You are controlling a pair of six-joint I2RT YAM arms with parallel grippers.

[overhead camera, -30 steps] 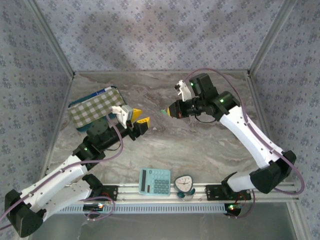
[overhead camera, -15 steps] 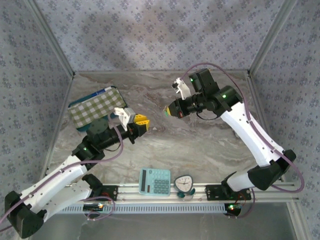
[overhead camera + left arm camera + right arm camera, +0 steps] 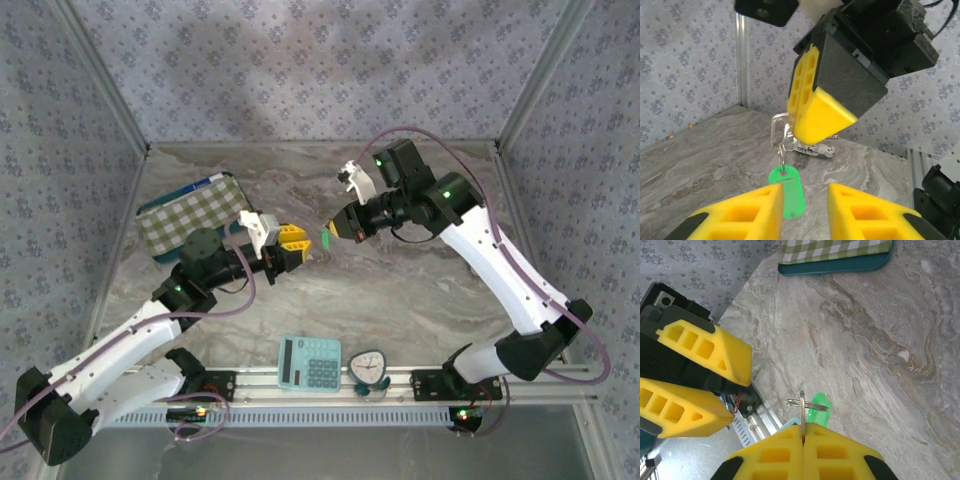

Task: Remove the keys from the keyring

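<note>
Two arms have drawn together over the middle of the table (image 3: 420, 290) in the top view. A second ago the left end effector (image 3: 291, 241) stood wider open and further left; now its jaws have narrowed to a partial gap, and it sits just beside the right end effector (image 3: 336, 227), which has risen slightly. Between them hangs the green tag (image 3: 324, 239). I judge this as the approach to a second grip, with no key off yet.

From the left wrist, the left end effector (image 3: 805, 210) grips nothing. The tag (image 3: 787, 192) dangles by the gap between its fingers, though I cannot tell whether it is level with them. Above, the right end effector (image 3: 822, 117) pinches a key – the keyring hangs from it.

From the right wrist, the right end effector (image 3: 803, 440) is shut tight on a key (image 3: 802, 402), held in the air, tag (image 3: 818, 406) below. At the left of the frame the left end effector (image 3: 707, 382) has its jaws apart.

The table is grey veined marble-look. A checked tray (image 3: 190, 213) lies at its upper left, and a blue calculator (image 3: 309, 362) and a small white dial (image 3: 368, 367) sit at the lower edge. Patterned blue-grey walls close in three sides.
</note>
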